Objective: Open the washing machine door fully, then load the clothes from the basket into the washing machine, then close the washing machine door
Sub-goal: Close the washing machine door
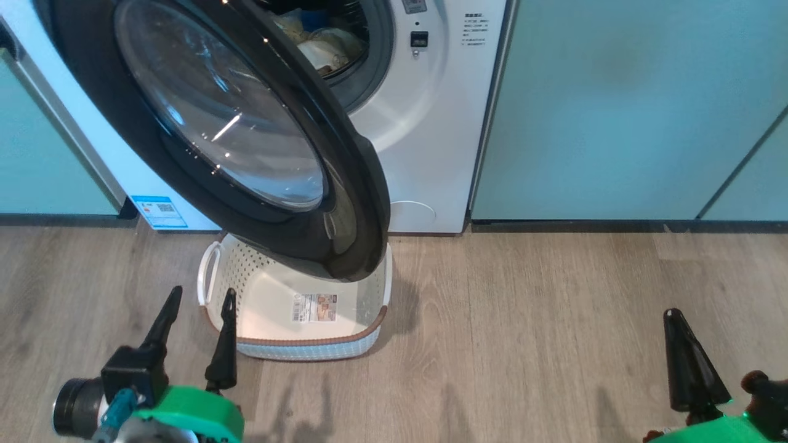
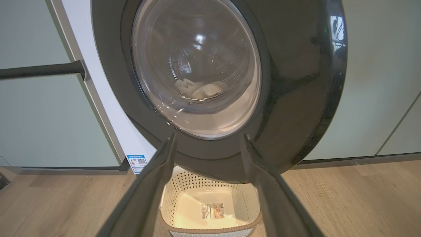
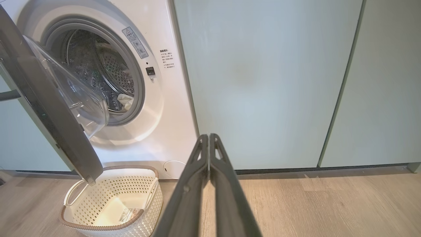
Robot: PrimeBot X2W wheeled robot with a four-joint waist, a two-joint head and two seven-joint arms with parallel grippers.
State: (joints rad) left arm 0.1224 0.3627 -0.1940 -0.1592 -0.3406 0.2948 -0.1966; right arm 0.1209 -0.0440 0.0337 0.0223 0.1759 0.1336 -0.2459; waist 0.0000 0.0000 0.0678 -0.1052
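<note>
Left gripper (image 1: 203, 294) comes first, at the lower left of the head view: its two dark fingers stand apart with nothing between them. They aim up the frame at the basket (image 1: 308, 340) and the door above it, which we read as readiness for a push or a reach, not a hold. At the lower right, our right gripper (image 1: 677, 320) has its fingers pressed together and empty. It hangs over bare floor (image 1: 554, 307), well apart from everything, and we judge it is simply parked out of the way.

Just beyond the left gripper the basket sits on the floor at lower centre. It is empty, and the label (image 1: 314, 306) on its bottom is plain to see. We think it stands right in front of the washing machine (image 1: 431, 123) so each garment has a short trip.

Over the basket's far end hangs the washing machine door (image 1: 228, 123), swung out from its hinge side at the left of the frame. Whether its lower edge touches the basket rim we cannot tell.

Farthest, at top centre, the clothes (image 1: 326, 46) lie pale yellow inside the drum (image 3: 108, 72), with a scrap of blue. Loading looks done to us, and only closing the door is left. Pale green cabinet doors (image 1: 615, 104) fill the right.
</note>
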